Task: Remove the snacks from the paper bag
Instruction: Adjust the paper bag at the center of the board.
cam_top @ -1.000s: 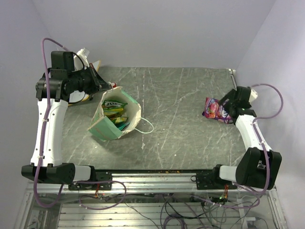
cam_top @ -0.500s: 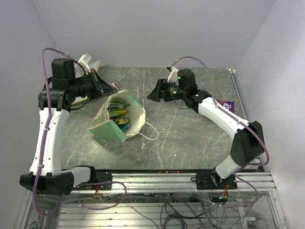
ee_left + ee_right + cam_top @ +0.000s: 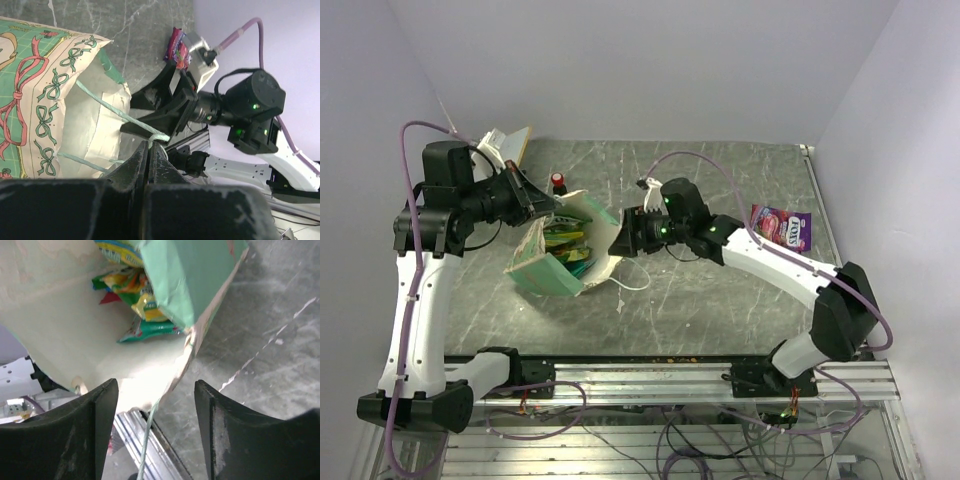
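Observation:
The paper bag (image 3: 548, 268) lies tilted on the table, mouth facing right, mint-green with a cream inside (image 3: 65, 340). My left gripper (image 3: 546, 205) is shut on its white string handle (image 3: 125, 117), pinched at the jaw tips (image 3: 150, 144). My right gripper (image 3: 623, 236) is open at the bag's mouth, with the bag's rim (image 3: 187, 357) between its fingers (image 3: 102, 405). Green, yellow and teal snacks (image 3: 137, 300) lie inside the bag, also seen from above (image 3: 563, 236). One purple snack (image 3: 779, 227) lies on the table at the right.
A small red-capped bottle (image 3: 558, 181) stands just behind the bag. A flat white board (image 3: 508, 143) leans at the back left by the wall. The bag's second string handle (image 3: 632, 280) trails on the table in front of my right gripper.
My right arm has swung from the far right, leaving the purple snack there, over to the bag's mouth, its jaws narrowing slightly. My left gripper has kept hold of the handle and shifted a little.

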